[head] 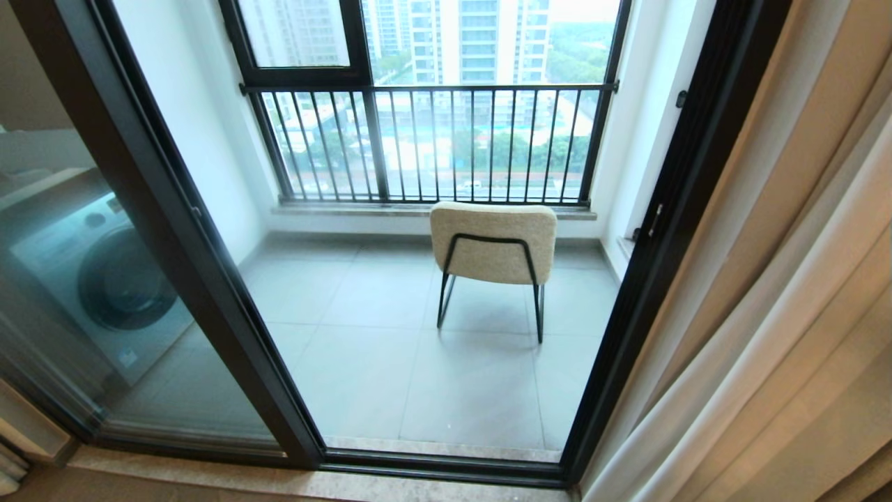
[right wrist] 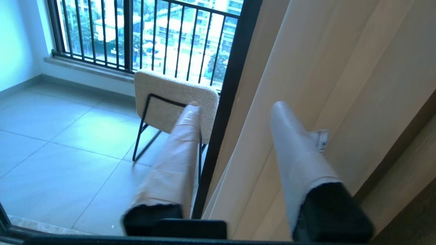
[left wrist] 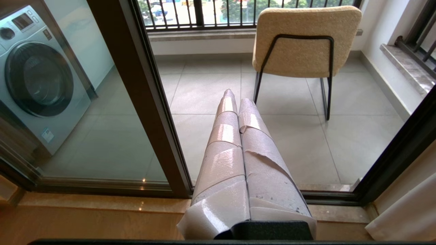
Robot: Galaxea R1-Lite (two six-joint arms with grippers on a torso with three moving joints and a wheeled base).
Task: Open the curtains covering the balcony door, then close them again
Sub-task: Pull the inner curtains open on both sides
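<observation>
The balcony door (head: 209, 293) stands fully uncovered, its dark frame and glass panels ahead of both grippers, a chair (head: 493, 244) and a washing machine (head: 97, 279) visible beyond the glass; the curtains (head: 780, 293) are gathered in long vertical folds at the door's right edge, so the opening half of the task appears done and the closing remains, as judged from how the fabric lies. The right gripper (right wrist: 235, 112) is at work, seen only in its own wrist view; its fingers stand apart with a clear gap, holding nothing, one finger (right wrist: 177, 153) in front of the door frame and the other (right wrist: 296, 149) in front of the curtain folds, the leading edge of the fabric lying just beyond and between them; whether the far finger touches cloth cannot be told. The left gripper (left wrist: 235, 98) is parked, padded fingers pressed together and empty, pointing at the balcony floor. Handling judgement: the fabric is light, soft and compliant, sheer layer slippery, thicker beige drape heavier; it will bunch rather than resist; best taken at the bundled leading edge nearest the frame, pinching several folds together, and drawn steadily sideways to avoid slipping out.
</observation>
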